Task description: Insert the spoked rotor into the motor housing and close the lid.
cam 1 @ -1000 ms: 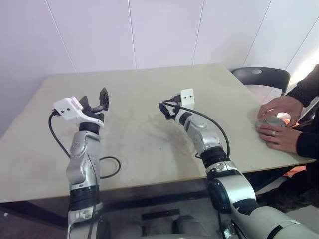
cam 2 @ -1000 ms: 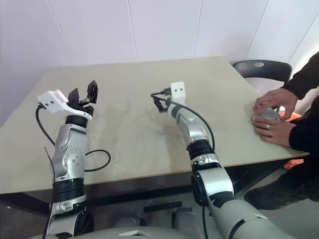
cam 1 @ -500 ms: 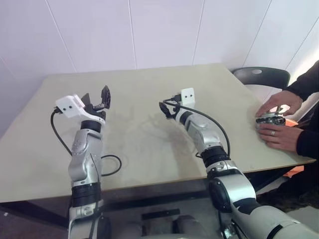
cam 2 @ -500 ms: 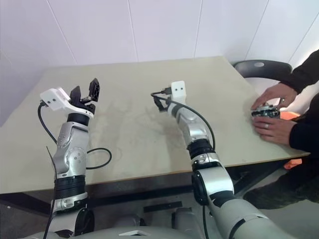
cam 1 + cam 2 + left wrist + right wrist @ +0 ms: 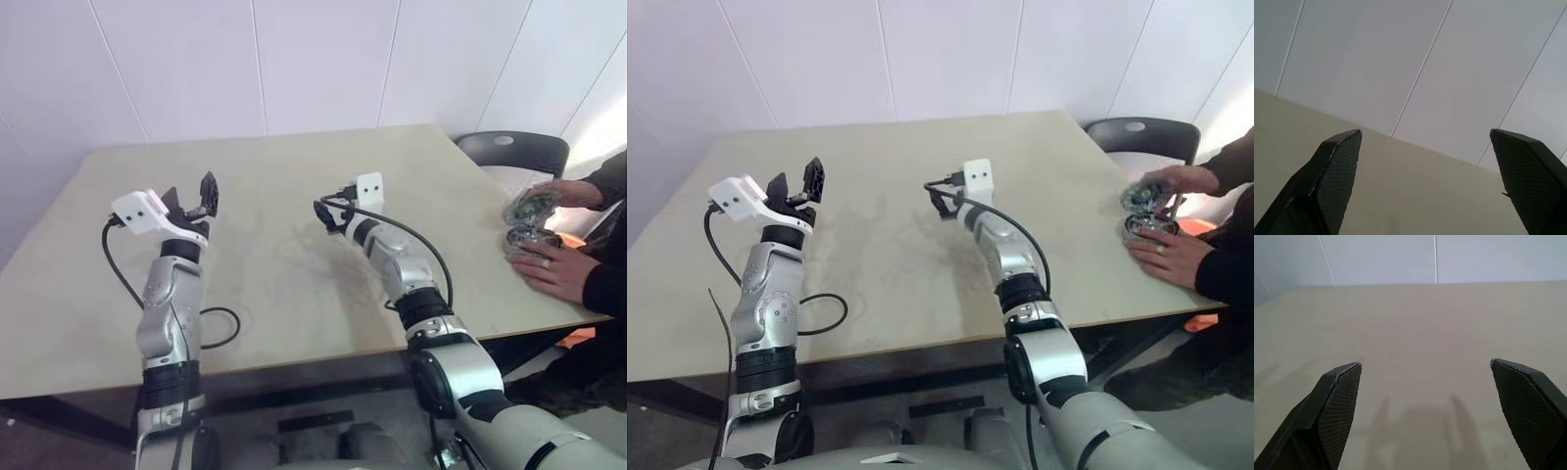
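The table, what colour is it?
The table is a pale beige, plain with no pattern, best seen in the left eye view.

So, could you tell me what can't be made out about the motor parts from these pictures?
- Parts in the person's hands at the table's far right edge: too small in the eye views to tell rotor, housing and lid apart.
- Lower part: partly covered by a hand, so its inside is hidden.
- Both open grippers, left gripper and right gripper, face bare table or wall, so the wrist views add nothing.

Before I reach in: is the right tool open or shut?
Open: the right tool shows its two fingers set wide apart, bare table between them.
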